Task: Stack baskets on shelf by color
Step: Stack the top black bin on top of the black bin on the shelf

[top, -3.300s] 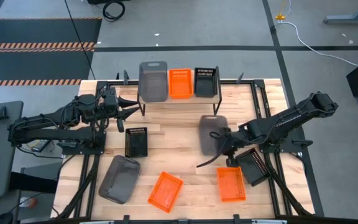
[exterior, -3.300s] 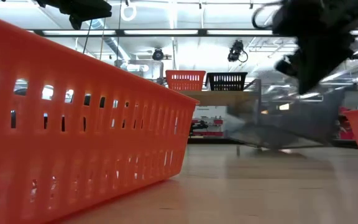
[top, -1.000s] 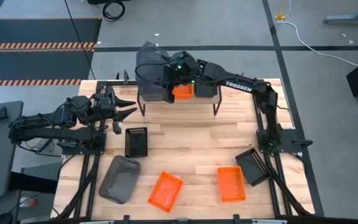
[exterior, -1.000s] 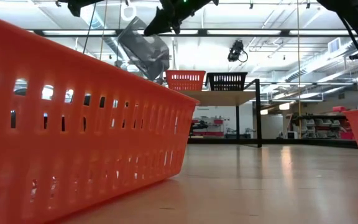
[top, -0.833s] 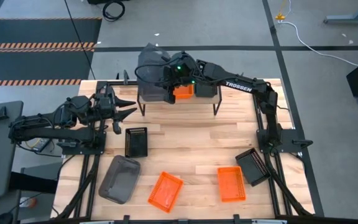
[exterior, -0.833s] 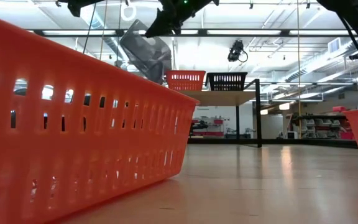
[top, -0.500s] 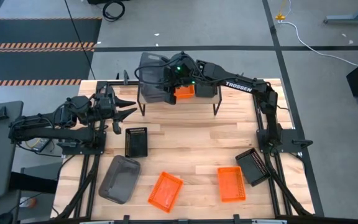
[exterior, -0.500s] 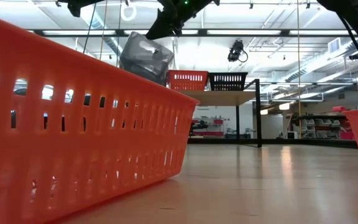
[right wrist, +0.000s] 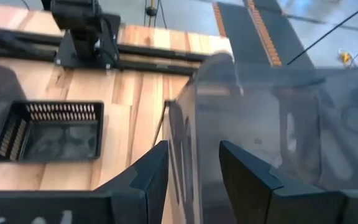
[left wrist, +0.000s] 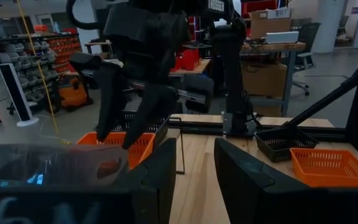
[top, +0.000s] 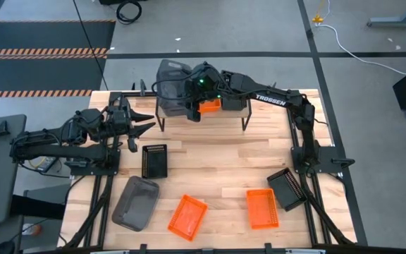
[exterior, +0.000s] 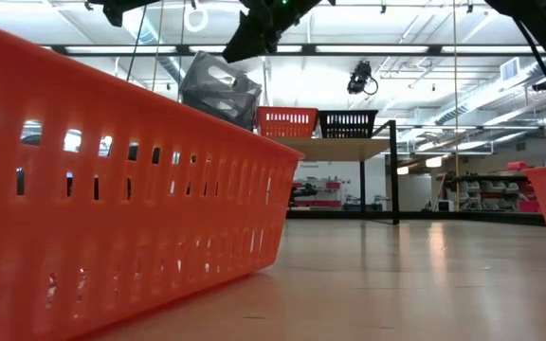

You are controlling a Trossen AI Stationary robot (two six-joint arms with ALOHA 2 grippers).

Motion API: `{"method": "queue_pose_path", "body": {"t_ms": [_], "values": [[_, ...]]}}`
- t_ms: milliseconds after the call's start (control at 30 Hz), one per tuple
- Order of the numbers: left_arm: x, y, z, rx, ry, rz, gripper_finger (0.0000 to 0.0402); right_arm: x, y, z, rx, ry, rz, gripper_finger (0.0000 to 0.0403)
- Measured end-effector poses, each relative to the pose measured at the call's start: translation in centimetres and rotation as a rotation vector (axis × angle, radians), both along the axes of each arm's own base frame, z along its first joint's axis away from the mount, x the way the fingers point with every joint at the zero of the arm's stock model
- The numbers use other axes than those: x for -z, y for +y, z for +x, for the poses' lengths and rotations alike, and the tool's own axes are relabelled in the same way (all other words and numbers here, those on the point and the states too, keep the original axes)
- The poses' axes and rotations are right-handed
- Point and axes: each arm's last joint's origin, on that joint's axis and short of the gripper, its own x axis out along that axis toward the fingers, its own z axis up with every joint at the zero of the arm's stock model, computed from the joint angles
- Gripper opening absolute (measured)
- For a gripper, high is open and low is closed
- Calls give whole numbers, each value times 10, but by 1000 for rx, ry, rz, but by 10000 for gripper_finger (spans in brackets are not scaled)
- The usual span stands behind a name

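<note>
The shelf [top: 217, 115] stands at the table's far edge. It carries two stacked grey baskets [top: 169, 86] on its left end, an orange basket [top: 208, 106] in the middle and a black basket [exterior: 346, 123] on the right. The upper grey basket [exterior: 218, 90] lies tilted, its near end higher. My right gripper [right wrist: 194, 180] is open above it, with the basket's short wall [right wrist: 180, 155] between the fingers. My left gripper [top: 144, 121] waits open, left of the shelf. My right gripper comes slanting down from the table's right side, one finger [right wrist: 145, 180] outside and one finger [right wrist: 253, 180] inside the upper grey basket's short wall. I cannot tell whether either finger touches the wall.
On the tabletop lie a black basket [top: 154, 160], a grey one [top: 135, 203], two orange ones [top: 188, 216] [top: 262, 208] and another black one [top: 286, 188] by the right arm's base. Bare wood lies between them and the shelf.
My right gripper has opened above the shelf's left end and tipped a little further down. The grey basket that it held tilted in the air has sunk onto the other grey basket on the shelf's left end and stays tilted.
</note>
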Motion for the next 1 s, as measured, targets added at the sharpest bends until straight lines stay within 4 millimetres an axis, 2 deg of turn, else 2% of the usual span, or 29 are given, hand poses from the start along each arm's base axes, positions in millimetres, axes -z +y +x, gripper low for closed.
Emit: {"method": "queue_pose_path", "body": {"t_ms": [300,667,800,1000], "values": [[0,0,0,0,2,0,117,13,0,-10,43,193,-73,155],[0,0,0,0,2,-1,117,17,-3,-10,58,216,-81,147],[0,0,0,0,2,-1,117,25,-4,-9,55,250,-73,117],[0,0,0,0,2,-1,117,26,-3,-9,27,255,-94,35]]}}
